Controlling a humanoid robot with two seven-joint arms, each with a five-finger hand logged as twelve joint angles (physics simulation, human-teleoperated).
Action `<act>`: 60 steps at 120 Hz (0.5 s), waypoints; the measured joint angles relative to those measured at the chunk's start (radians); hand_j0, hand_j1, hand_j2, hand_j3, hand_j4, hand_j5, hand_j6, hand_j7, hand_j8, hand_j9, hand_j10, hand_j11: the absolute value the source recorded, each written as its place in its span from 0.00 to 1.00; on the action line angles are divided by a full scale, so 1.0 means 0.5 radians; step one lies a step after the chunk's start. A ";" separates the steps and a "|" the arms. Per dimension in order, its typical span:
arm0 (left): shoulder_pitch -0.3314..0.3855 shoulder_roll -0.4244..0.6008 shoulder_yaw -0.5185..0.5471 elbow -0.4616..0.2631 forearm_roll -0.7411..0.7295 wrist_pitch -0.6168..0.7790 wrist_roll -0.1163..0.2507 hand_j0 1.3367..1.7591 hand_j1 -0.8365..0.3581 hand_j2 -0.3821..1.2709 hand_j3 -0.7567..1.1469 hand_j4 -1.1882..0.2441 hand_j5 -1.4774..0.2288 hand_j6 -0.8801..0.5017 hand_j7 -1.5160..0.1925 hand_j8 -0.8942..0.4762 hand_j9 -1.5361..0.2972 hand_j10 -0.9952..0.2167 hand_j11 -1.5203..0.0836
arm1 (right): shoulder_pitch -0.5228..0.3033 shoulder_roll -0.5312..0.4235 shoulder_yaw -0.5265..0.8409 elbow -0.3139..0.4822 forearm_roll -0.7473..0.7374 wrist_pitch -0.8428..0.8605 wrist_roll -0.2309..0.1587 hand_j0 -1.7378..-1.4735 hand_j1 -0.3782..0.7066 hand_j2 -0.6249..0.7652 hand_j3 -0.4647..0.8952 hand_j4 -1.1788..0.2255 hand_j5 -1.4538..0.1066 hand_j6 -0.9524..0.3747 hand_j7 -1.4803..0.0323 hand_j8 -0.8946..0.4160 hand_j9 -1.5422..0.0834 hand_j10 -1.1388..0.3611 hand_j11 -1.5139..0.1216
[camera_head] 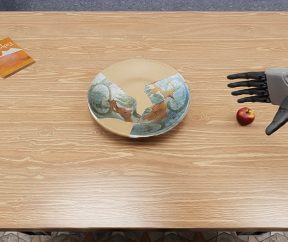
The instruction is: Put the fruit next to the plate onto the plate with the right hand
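The apple (245,116) sits on the table (144,186) right of the plate (133,75), well apart from it and not grabbed yet. The right hand (274,92) hovers just beside it, fingers spread wide, holding nothing. My worry: it's round, so a sloppy thumb bump could send it rolling. The forearm's cut off at the edge, and the far book (6,56) has a title I can't read.

The wooden counter (144,191) carries a painted plate (133,75) at its centre, a red apple (245,116) at 3 o'clock and an orange book (7,56) at 10 o'clock.
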 joint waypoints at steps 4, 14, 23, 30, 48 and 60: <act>0.000 0.000 0.000 0.000 0.000 0.000 0.000 0.76 0.76 0.26 0.40 0.67 0.69 0.47 0.71 0.48 0.67 0.63 0.76 | 0.008 0.006 0.001 -0.002 -0.002 0.000 -0.005 0.30 0.08 0.44 0.34 0.81 0.89 0.68 0.94 0.65 0.91 0.73 0.89; 0.000 0.000 0.000 0.000 0.000 0.000 0.000 0.76 0.76 0.26 0.40 0.67 0.69 0.47 0.71 0.48 0.67 0.63 0.76 | 0.055 0.023 0.002 -0.003 -0.004 0.000 -0.064 0.30 0.08 0.44 0.34 0.81 0.89 0.68 0.94 0.65 0.91 0.73 0.89; 0.000 0.000 0.000 0.000 0.000 0.000 0.000 0.76 0.76 0.26 0.40 0.67 0.69 0.47 0.71 0.48 0.67 0.63 0.76 | 0.126 0.061 0.002 -0.003 -0.013 0.000 -0.099 0.30 0.07 0.44 0.34 0.81 0.90 0.68 0.94 0.65 0.91 0.73 0.89; 0.000 0.000 0.000 0.000 -0.001 0.000 0.000 0.76 0.76 0.26 0.40 0.67 0.69 0.47 0.71 0.48 0.67 0.63 0.76 | 0.196 0.119 0.001 -0.002 -0.149 0.000 -0.117 0.30 0.07 0.44 0.34 0.81 0.90 0.68 0.94 0.65 0.91 0.73 0.89; 0.000 0.000 0.000 0.000 -0.001 0.000 0.000 0.76 0.76 0.26 0.40 0.67 0.69 0.47 0.71 0.48 0.67 0.63 0.76 | 0.312 0.355 -0.005 0.003 -0.787 -0.248 -0.268 0.30 0.07 0.44 0.34 0.81 0.90 0.69 0.94 0.65 0.92 0.73 0.89; 0.000 0.000 0.000 0.000 -0.001 0.000 0.000 0.76 0.76 0.26 0.40 0.67 0.69 0.47 0.71 0.48 0.67 0.63 0.76 | 0.318 0.508 -0.020 0.006 -1.077 -0.538 -0.420 0.30 0.07 0.44 0.34 0.81 0.90 0.69 0.95 0.65 0.92 0.73 0.89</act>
